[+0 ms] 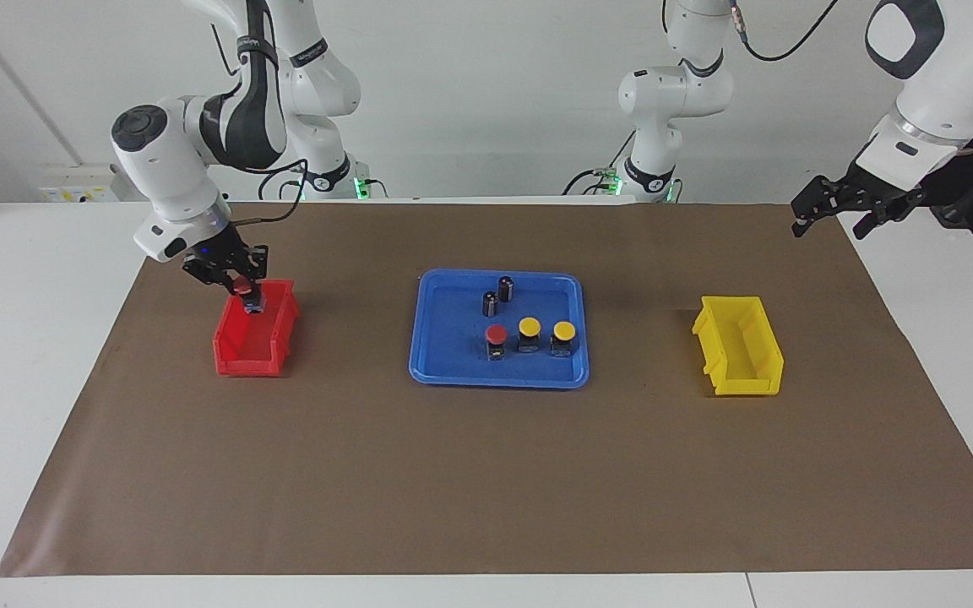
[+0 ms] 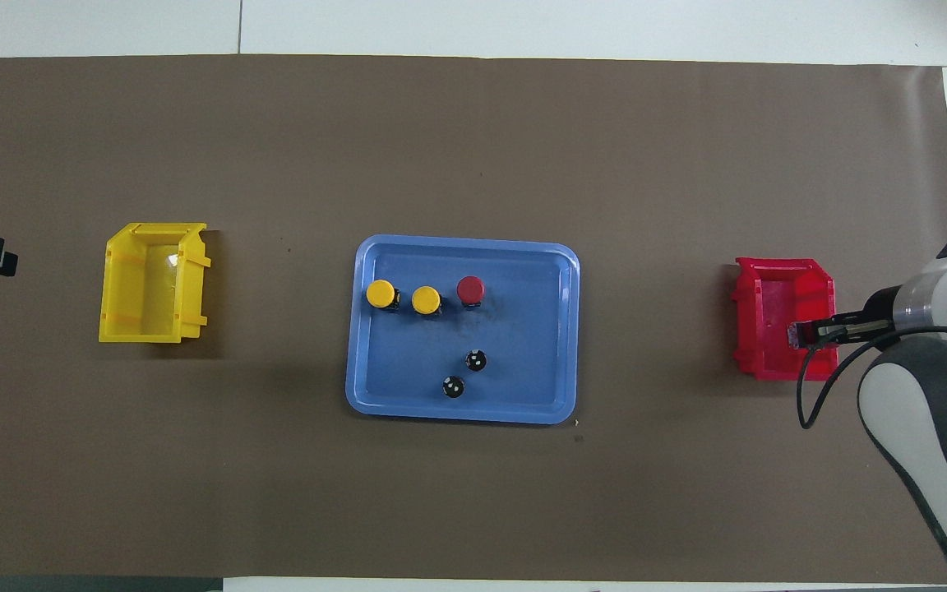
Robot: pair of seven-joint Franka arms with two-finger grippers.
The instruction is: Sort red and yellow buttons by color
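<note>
My right gripper (image 1: 247, 293) is shut on a red button (image 1: 241, 285) and holds it over the red bin (image 1: 243, 361), at the end of the bin nearer the robots. In the overhead view the gripper (image 2: 802, 333) is over the red bin (image 2: 746, 316), and the held button's cap is hidden. A second red button (image 1: 496, 334) (image 2: 470, 289) and two yellow buttons (image 1: 529, 327) (image 1: 564, 331) stand in a row in the blue tray (image 1: 499, 377). My left gripper (image 1: 833, 219) waits open and empty above the table's edge, at the left arm's end.
Two dark cylinders with silvery tops (image 1: 506, 287) (image 1: 490, 302) stand in the tray, nearer the robots than the buttons. An empty yellow bin (image 1: 748, 384) (image 2: 140, 333) sits toward the left arm's end. A brown mat (image 1: 486, 490) covers the table.
</note>
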